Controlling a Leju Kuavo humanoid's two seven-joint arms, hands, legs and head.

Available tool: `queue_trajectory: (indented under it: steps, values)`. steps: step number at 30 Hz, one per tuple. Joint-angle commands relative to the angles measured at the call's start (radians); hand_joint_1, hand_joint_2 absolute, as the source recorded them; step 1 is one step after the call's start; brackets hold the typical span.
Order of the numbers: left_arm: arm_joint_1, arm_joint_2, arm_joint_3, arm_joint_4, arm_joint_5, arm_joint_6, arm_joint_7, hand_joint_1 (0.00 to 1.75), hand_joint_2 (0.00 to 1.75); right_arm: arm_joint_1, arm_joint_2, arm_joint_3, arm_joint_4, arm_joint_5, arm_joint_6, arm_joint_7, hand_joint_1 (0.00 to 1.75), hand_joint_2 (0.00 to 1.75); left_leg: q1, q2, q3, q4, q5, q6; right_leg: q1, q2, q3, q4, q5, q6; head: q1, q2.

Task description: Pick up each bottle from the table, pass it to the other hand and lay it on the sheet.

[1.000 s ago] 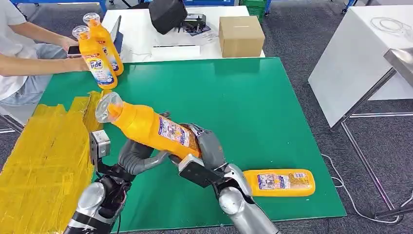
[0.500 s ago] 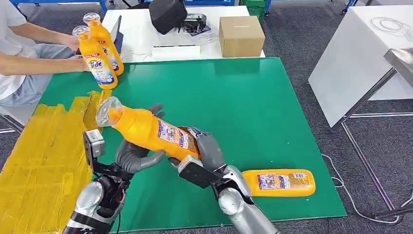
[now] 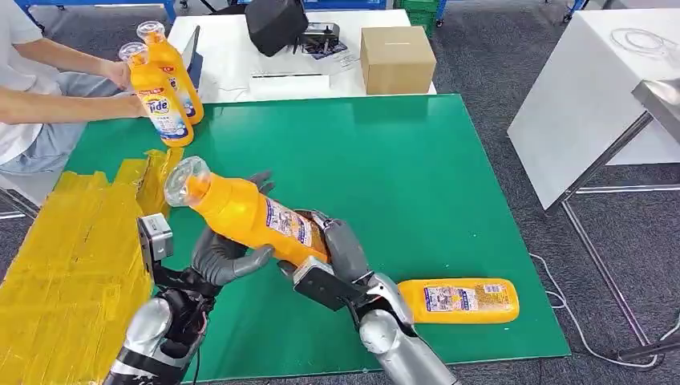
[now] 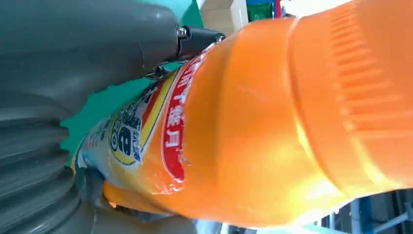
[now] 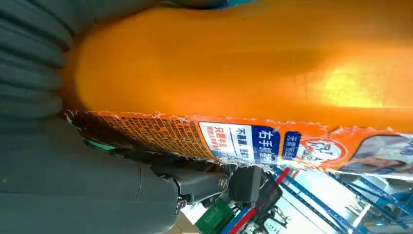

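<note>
An orange detergent bottle (image 3: 240,210) hangs tilted above the green mat (image 3: 401,176), its clear cap pointing to the back left. My right hand (image 3: 341,257) grips its base end. My left hand (image 3: 228,255) cups its middle from below, with fingertips (image 3: 261,181) showing over the far side. In the left wrist view the bottle (image 4: 253,126) lies against the palm under a grey finger (image 4: 87,48). In the right wrist view the bottle (image 5: 234,63) fills the grip, its torn label beside a finger (image 5: 73,185). A second orange bottle (image 3: 459,300) lies on the mat at the front right. The yellow sheet (image 3: 72,257) covers the left side.
Two orange bottles (image 3: 160,100) stand at the back left, in front of a seated person's hands (image 3: 120,74). Behind the mat, a white table carries a cardboard box (image 3: 397,58) and a black bag (image 3: 275,22). Another white table (image 3: 585,88) stands to the right.
My left hand's fingers have risen and closed around the bottle's middle. The bottle has tipped a little more upright. My right hand still keeps the base.
</note>
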Motion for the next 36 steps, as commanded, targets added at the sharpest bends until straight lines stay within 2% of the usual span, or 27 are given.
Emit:
queue_trajectory:
  steps: [1,15,16,17,18,21,28,30,34,36]
  values:
    - [-0.043,0.011,-0.045,0.06,-0.009,-0.007,0.001,1.75,1.75,-0.04,-0.016,0.027,0.055,-0.003,0.006,0.002,1.75,1.75,0.001,0.0,0.002,0.0,0.0,0.0,0.002,-0.002,0.003,-0.001,0.0,-0.002,0.0,0.0]
    - [-0.048,0.011,-0.011,0.072,-0.05,0.055,-0.009,1.75,1.75,-0.021,-0.026,0.02,0.014,-0.012,-0.009,-0.006,1.75,1.75,0.001,0.0,0.002,0.0,0.0,0.0,0.001,-0.001,0.002,-0.001,0.0,-0.001,0.0,0.0]
    - [-0.046,0.013,-0.006,0.065,-0.071,0.075,-0.017,1.75,1.75,-0.017,-0.027,0.018,0.006,-0.013,-0.014,-0.008,1.57,1.75,0.001,0.0,0.002,0.0,-0.001,0.0,0.002,-0.002,0.003,-0.001,0.0,-0.002,0.0,0.0]
    - [-0.041,0.015,0.009,0.049,-0.113,0.118,-0.03,1.75,1.75,-0.006,-0.03,0.012,-0.017,-0.014,-0.027,-0.013,0.21,1.75,0.001,0.0,0.002,0.0,-0.001,0.0,0.001,-0.001,0.003,-0.001,0.0,-0.002,0.0,0.0]
    - [-0.036,0.023,0.027,0.028,-0.161,0.163,-0.042,1.75,1.75,0.01,-0.034,0.004,-0.05,-0.016,-0.043,-0.02,0.0,1.75,0.001,0.0,0.001,0.0,0.0,0.0,0.001,-0.001,0.002,-0.001,0.0,-0.001,0.0,0.0]
    - [-0.025,0.045,0.071,-0.024,-0.399,0.352,-0.071,1.75,1.75,0.052,-0.06,-0.008,-0.155,-0.014,-0.061,-0.027,0.0,1.75,0.001,0.0,0.0,0.0,-0.001,0.0,0.001,-0.001,0.001,0.0,-0.001,-0.001,0.001,0.0]
    - [-0.023,0.041,0.076,-0.027,-0.403,0.351,-0.068,1.75,1.75,0.06,-0.063,-0.012,-0.171,-0.013,-0.061,-0.028,0.0,1.75,0.001,0.0,0.0,0.0,0.0,0.0,0.001,-0.002,0.0,-0.001,0.0,-0.001,0.0,0.0]
    - [-0.029,0.04,0.087,-0.018,-0.583,0.488,-0.048,1.75,1.75,0.068,-0.066,-0.018,-0.194,-0.003,-0.072,-0.04,0.0,1.75,0.001,-0.001,0.001,0.0,-0.001,0.0,0.002,-0.002,0.002,-0.001,0.0,-0.001,0.0,0.0]
    - [-0.045,0.059,0.146,0.013,-0.877,0.646,0.012,1.75,1.75,0.11,-0.086,-0.042,-0.305,0.022,-0.088,-0.039,0.0,1.75,0.001,0.001,0.0,0.0,0.0,0.0,0.001,-0.001,0.001,0.0,0.0,-0.001,0.0,0.0]
    - [-0.052,0.074,0.167,0.038,-1.122,0.726,0.072,1.75,1.75,0.14,-0.099,-0.066,-0.376,0.006,-0.072,-0.057,0.0,1.75,0.001,0.0,0.001,0.0,0.0,-0.001,0.001,-0.002,0.001,0.0,-0.001,-0.002,0.0,0.0]
